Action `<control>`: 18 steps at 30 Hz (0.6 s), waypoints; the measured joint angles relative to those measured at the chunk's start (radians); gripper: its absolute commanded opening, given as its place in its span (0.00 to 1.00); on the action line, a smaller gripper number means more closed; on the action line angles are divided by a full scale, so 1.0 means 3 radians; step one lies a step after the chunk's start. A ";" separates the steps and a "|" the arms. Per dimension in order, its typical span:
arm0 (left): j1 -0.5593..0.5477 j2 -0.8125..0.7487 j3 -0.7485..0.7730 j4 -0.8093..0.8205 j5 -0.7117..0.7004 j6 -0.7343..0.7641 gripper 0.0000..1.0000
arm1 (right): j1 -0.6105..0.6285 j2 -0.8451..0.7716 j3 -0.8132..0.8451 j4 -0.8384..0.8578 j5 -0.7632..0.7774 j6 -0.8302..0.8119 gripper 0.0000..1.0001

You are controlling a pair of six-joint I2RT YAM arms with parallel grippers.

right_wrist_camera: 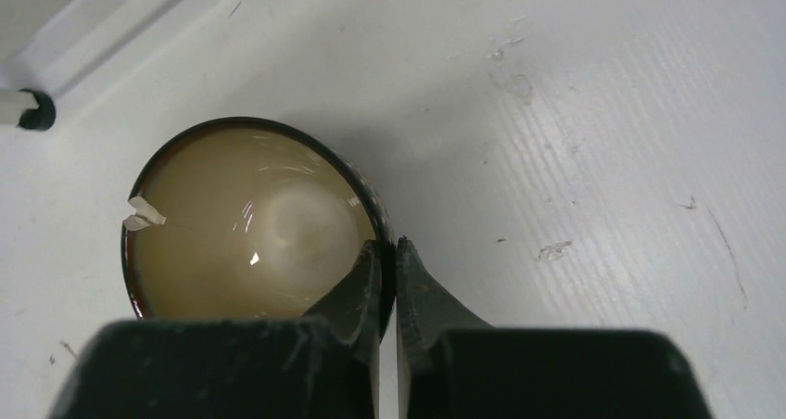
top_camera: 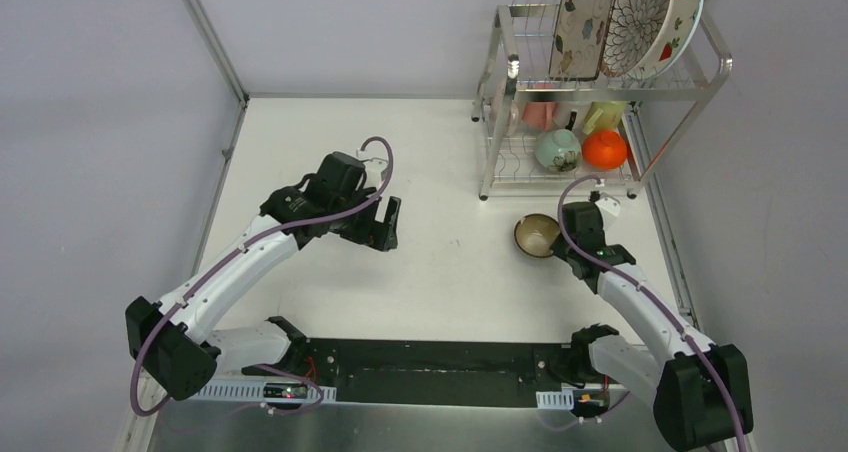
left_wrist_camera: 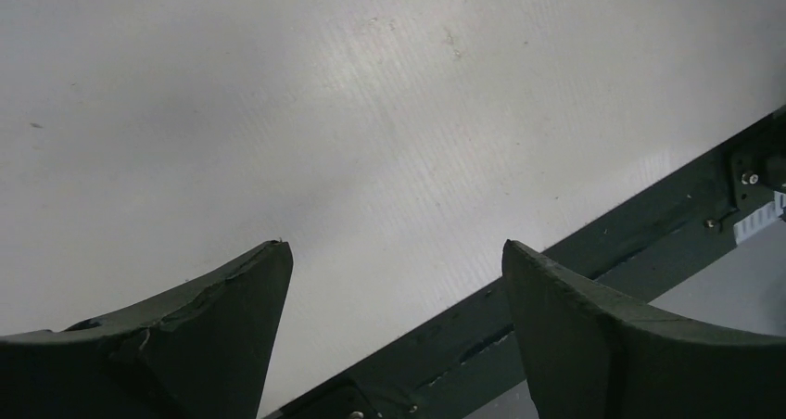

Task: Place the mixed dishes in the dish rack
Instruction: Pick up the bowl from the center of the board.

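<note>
A dark brown bowl [top_camera: 537,235] [right_wrist_camera: 250,224] with a tan inside sits on the table just in front of the dish rack [top_camera: 715,77]. My right gripper [right_wrist_camera: 388,246] [top_camera: 562,240] is shut on the bowl's rim, one finger inside and one outside. The rack's upper shelf holds a floral rectangle plate [top_camera: 580,17], a brown-petal round plate [top_camera: 640,17] and a strawberry white plate [top_camera: 682,24]. On its lower shelf sit a pale green bowl [top_camera: 556,150], a red-orange bowl [top_camera: 605,149], a pink cup [top_camera: 538,113] and a yellow cup [top_camera: 603,115]. My left gripper [top_camera: 388,224] [left_wrist_camera: 394,247] hangs open over bare table, holding nothing.
The black base bar [top_camera: 430,367] [left_wrist_camera: 649,215] runs along the near edge of the table. Metal frame posts [top_camera: 215,42] stand at the back left. A raised white border [top_camera: 670,242] runs along the table's right side beside the right arm.
</note>
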 measured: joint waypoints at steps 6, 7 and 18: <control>0.0000 0.0111 -0.0203 0.0341 0.0357 -0.0376 0.82 | 0.0196 -0.0234 -0.0009 -0.0051 -0.0221 -0.0043 0.00; 0.0000 0.0146 -0.0217 0.0392 0.0403 -0.0436 0.82 | 0.0243 -0.0253 -0.0008 -0.0051 -0.0239 -0.0033 0.00; 0.0000 0.0722 -0.0178 0.0913 0.0898 -0.0902 0.81 | 0.1312 -0.0120 0.0156 -0.0060 -0.0203 0.0256 0.00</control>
